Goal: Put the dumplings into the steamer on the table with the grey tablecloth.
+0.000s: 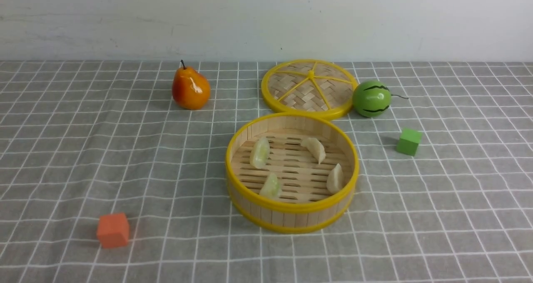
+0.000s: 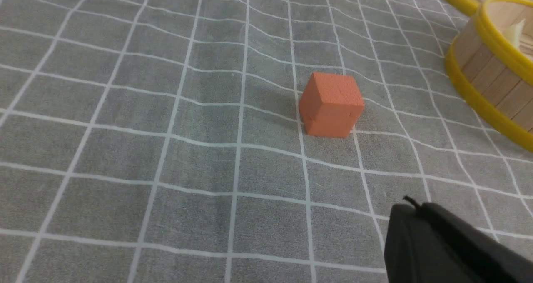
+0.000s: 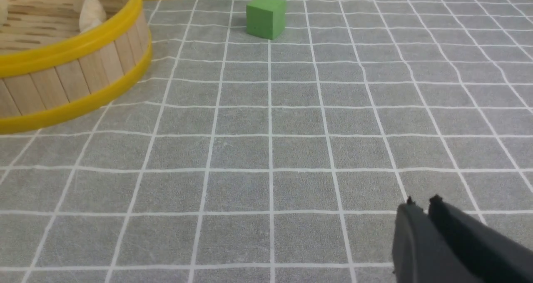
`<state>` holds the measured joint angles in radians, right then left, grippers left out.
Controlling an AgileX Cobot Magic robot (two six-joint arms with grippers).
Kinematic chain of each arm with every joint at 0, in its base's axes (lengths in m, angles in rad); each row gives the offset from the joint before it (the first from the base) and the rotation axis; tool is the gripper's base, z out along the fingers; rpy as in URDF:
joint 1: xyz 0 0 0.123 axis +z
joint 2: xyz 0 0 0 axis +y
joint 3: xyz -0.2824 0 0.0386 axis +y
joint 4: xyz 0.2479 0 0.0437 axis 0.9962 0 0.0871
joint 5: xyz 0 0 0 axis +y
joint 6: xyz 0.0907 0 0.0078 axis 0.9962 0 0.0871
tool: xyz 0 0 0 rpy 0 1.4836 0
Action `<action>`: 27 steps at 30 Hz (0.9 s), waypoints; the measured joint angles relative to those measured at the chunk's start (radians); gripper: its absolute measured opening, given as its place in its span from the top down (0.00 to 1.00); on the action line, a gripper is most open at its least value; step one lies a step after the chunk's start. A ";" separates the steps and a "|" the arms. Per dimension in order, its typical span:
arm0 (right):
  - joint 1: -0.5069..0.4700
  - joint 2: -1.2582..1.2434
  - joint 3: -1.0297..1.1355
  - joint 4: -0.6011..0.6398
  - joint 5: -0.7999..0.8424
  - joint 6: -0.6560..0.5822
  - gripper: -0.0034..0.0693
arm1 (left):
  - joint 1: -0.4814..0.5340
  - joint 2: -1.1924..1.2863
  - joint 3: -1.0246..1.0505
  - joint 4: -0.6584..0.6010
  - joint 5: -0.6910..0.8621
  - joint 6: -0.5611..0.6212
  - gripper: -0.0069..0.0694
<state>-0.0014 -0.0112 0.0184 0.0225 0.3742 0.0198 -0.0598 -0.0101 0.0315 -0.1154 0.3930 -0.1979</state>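
All four dumplings sit inside the steamer (image 1: 291, 216), on its slatted floor. Two pale green ones on the left half: one toward the back (image 1: 260, 152), one toward the front (image 1: 270, 186). Two cream ones on the right half: back (image 1: 315, 149), front (image 1: 335, 179). None touch each other; the front two lie close to the wall. Steamer stands upright, open, near the middle of the table (image 1: 62, 158), on the grey cloth (image 1: 458, 191) with its white grid, slightly wrinkled.

Lid (image 1: 310, 88) lies flat just behind the steamer, edge close to its rim. Toy watermelon (image 1: 371, 98) touches or nearly touches the lid's right side. Green cube (image 1: 408, 141) sits right of the steamer, apart from it. Pear (image 1: 190, 88) stands upright back left of the steamer, apart. Orange cube (image 1: 113, 230) sits front left, well apart.

No arm in the front view. Left gripper (image 2: 410, 204) shows in its wrist view, fingers pressed together, holding nothing, above bare cloth with the orange cube ahead. Right gripper (image 3: 422, 201) shows in its wrist view, fingers almost together with a thin slit between the tips, holding nothing, above bare cloth beside the steamer.
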 joint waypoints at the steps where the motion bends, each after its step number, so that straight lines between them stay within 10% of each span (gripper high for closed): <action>1: 0.000 0.000 0.000 0.000 0.000 0.000 0.88 | 0.000 0.000 0.000 -0.006 0.001 0.002 0.93; 27: 0.000 0.000 0.000 0.000 0.000 0.000 0.83 | 0.000 0.000 0.000 -0.016 0.002 0.007 0.93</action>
<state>-0.0014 -0.0112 0.0184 0.0225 0.3742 0.0198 -0.0598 -0.0101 0.0315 -0.1313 0.3952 -0.1914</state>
